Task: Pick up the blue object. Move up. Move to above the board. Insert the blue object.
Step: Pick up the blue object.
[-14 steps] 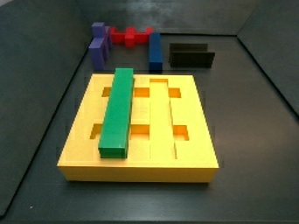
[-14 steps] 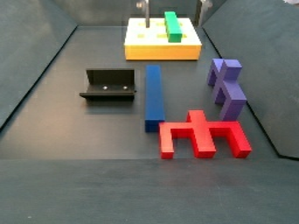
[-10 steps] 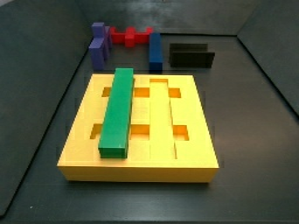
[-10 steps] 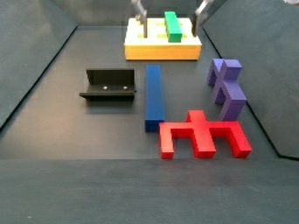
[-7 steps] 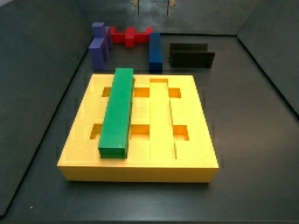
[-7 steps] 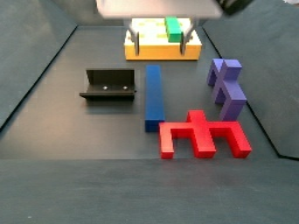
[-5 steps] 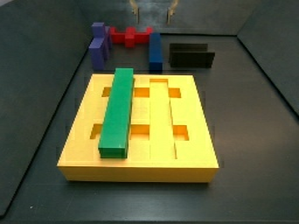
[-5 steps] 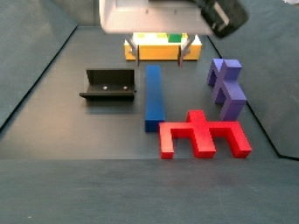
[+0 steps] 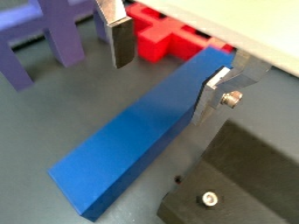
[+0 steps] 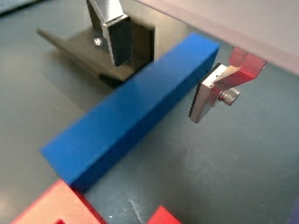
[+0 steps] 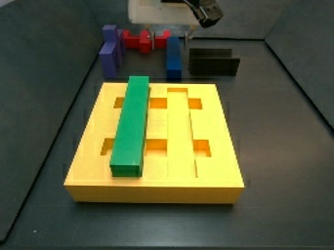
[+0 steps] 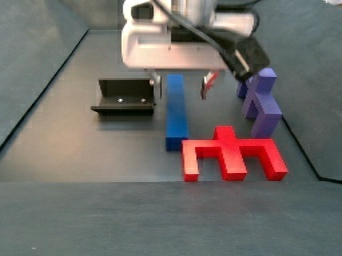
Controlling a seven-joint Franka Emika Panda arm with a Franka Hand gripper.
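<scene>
The blue object (image 9: pixel 146 131) is a long blue bar lying flat on the dark floor; it shows in both wrist views (image 10: pixel 135 109) and both side views (image 11: pixel 174 61) (image 12: pixel 175 115). My gripper (image 9: pixel 170 70) is open and hangs over the bar, one silver finger on each side with a gap to each, not touching it; it also shows in the views (image 10: pixel 163 68) (image 11: pixel 173 37) (image 12: pixel 182 84). The yellow grooved board (image 11: pixel 196 161) lies apart from the bar, with a green bar (image 11: pixel 131 122) in one groove. In a side view my arm hides the board.
The dark fixture (image 12: pixel 124 97) stands beside the blue bar (image 10: pixel 82 48) (image 9: pixel 251 175) (image 11: pixel 213 62). A red piece (image 12: pixel 234 155) lies at the bar's end (image 9: pixel 163 35). Purplish blocks (image 12: pixel 261 100) stand on the bar's other side (image 11: pixel 109 54).
My gripper has come almost straight down over the blue bar, so its open fingers now straddle the bar. The pieces have not moved.
</scene>
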